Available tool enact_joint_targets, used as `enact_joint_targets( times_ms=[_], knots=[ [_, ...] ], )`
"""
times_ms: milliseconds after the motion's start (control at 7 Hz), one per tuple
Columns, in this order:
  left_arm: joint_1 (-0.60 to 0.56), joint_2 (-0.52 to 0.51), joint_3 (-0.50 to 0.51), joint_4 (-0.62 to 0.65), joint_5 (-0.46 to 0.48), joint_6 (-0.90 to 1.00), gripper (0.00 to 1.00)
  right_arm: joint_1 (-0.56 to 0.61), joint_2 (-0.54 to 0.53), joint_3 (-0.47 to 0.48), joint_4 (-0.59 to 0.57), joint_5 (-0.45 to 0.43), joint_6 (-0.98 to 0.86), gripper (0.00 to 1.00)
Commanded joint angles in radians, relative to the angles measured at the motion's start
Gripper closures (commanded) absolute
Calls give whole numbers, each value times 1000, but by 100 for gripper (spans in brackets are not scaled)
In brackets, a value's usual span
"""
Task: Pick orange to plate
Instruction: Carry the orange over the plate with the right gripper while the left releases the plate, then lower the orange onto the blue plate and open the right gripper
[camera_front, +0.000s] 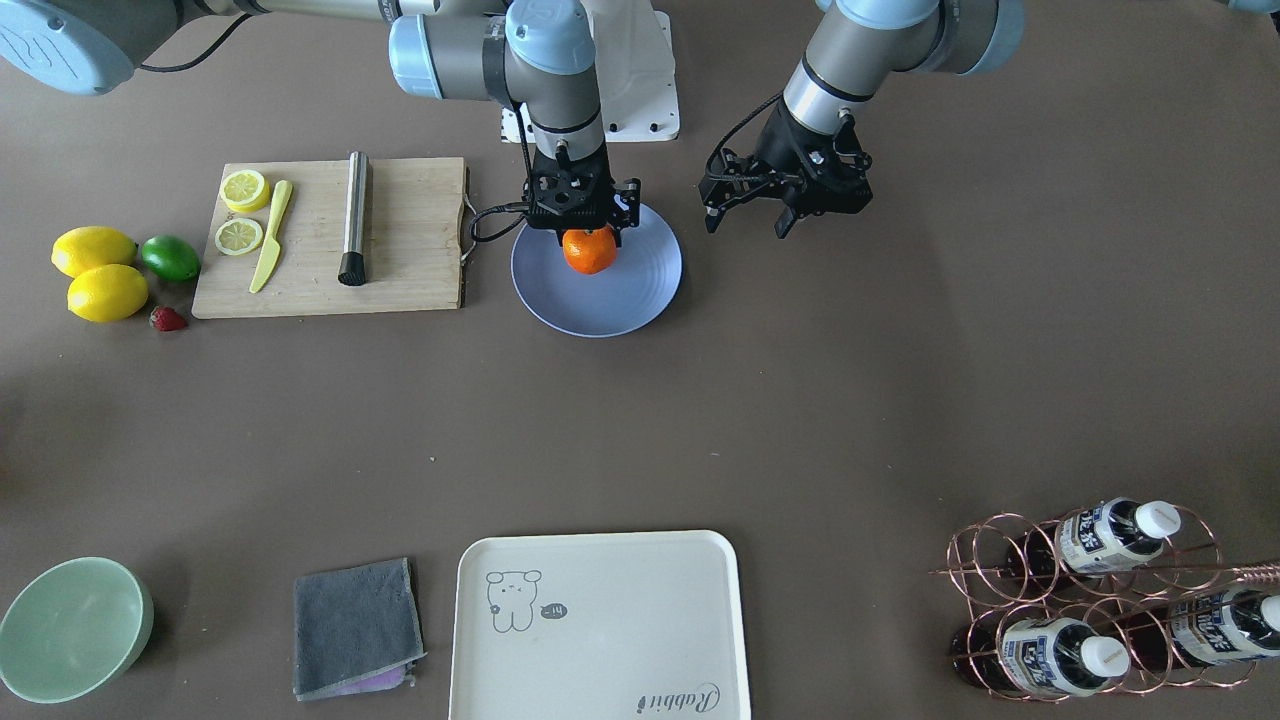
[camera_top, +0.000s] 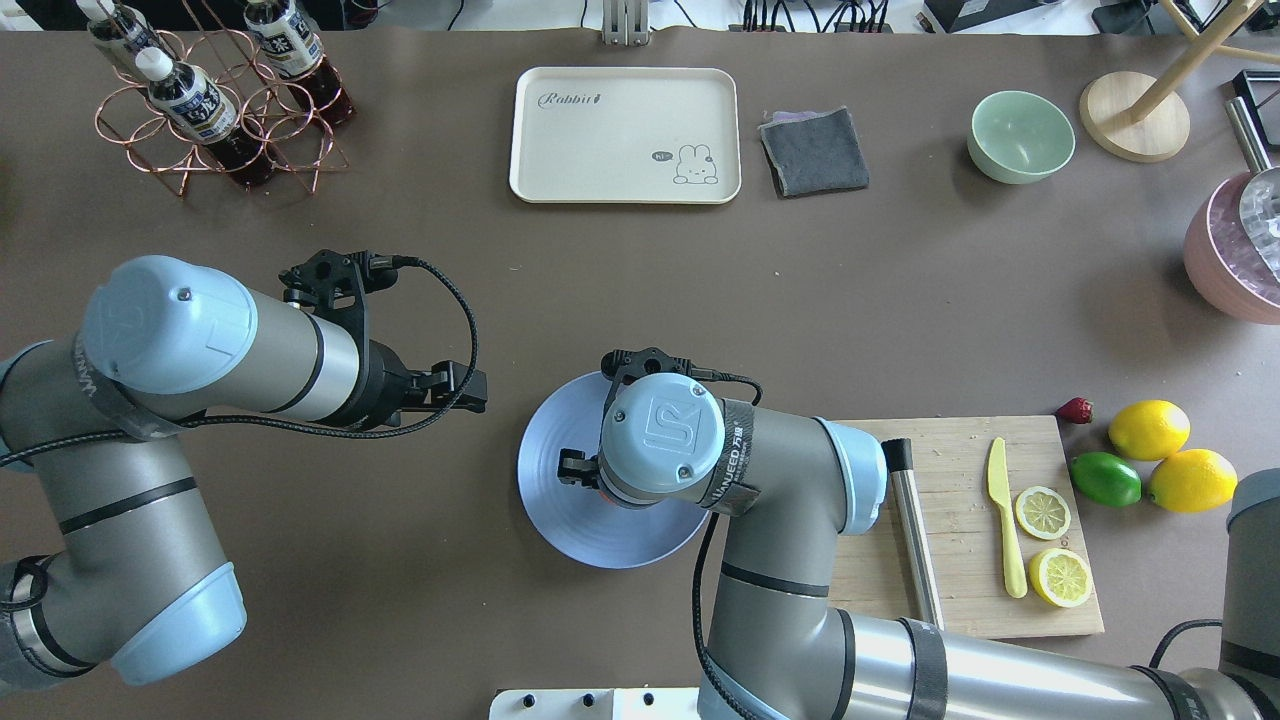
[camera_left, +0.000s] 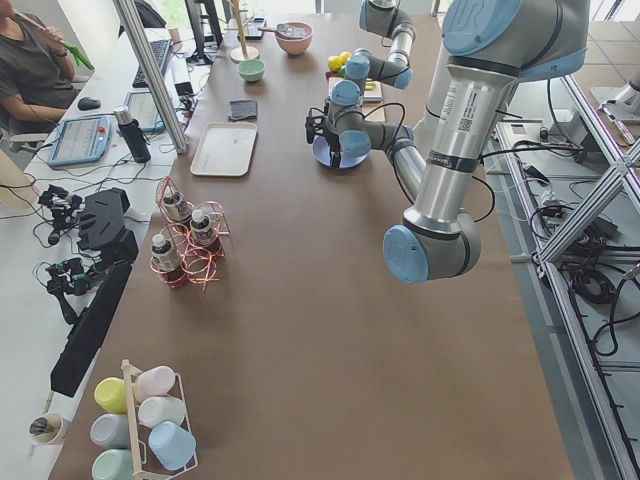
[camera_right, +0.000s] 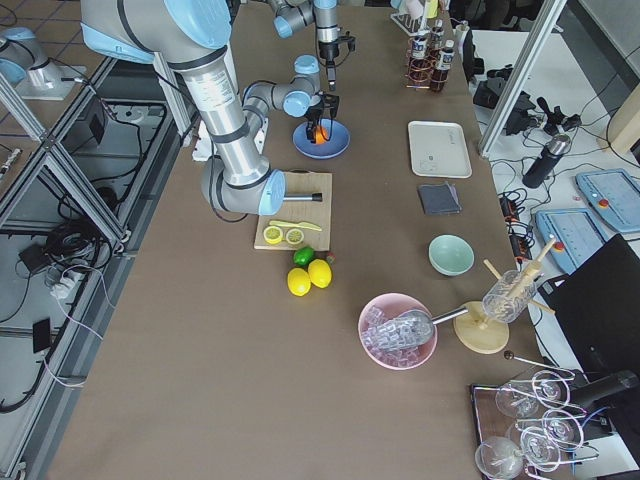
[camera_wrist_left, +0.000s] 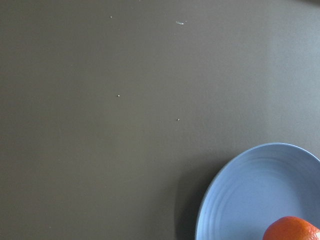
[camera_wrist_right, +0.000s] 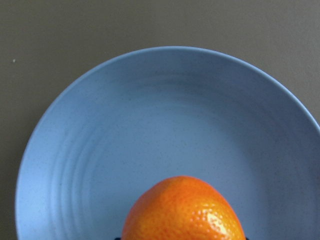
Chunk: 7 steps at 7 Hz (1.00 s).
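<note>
Exterior front-facing view is showing the right jaws opening around the orange (camera_front: 590, 250) on the plate's (camera_front: 640, 290) robot-side half, near the desk's (camera_front: 800, 400) robot-side edge. The wrist is hiding part of the fruit, and the left jaws are hanging apart and empty.

Long brown table (camera_left: 330, 350), seen lengthwise: left arm (camera_left: 450, 140) near and large at the right, right arm (camera_left: 398, 45) far and small, blue plate (camera_left: 330, 160) partly hidden behind arm joints. Toward the view's left: cream tray (camera_left: 224, 149), grey cloth (camera_left: 242, 109), green bowl (camera_left: 251, 70), pink bowl (camera_left: 295, 40), copper wire rack (camera_left: 205, 268) holding bottles (camera_left: 163, 258), and pastel cups (camera_left: 170, 445) on a stand at the near end. Off the table: a seated person (camera_left: 30, 65) and a tablet (camera_left: 80, 138).
</note>
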Motion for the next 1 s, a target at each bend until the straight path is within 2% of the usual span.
enact_joint_targets(
  times_ms=[0, 286, 429, 571, 714, 857],
  knots=[
    [-4, -1, 1, 0, -5, -1, 3, -3, 1, -3, 1, -11, 4, 0],
    [-10, -3, -1, 0, -6, -1, 3, 11, 10, 16, 0, -2, -2, 0],
    [-42, 8, -13, 3, -9, 2, 3, 72, -25, 88, -19, 34, -4, 0],
    [-97, 11, -5, 9, -43, 24, 3, 186, -139, 206, -54, 173, -60, 0],
    [-172, 10, -16, 103, -93, 101, 3, 326, -228, 263, -59, 274, -220, 0],
    [-276, 11, -66, 262, -138, 271, 3, 443, -325, 285, -57, 354, -404, 0]
  ],
)
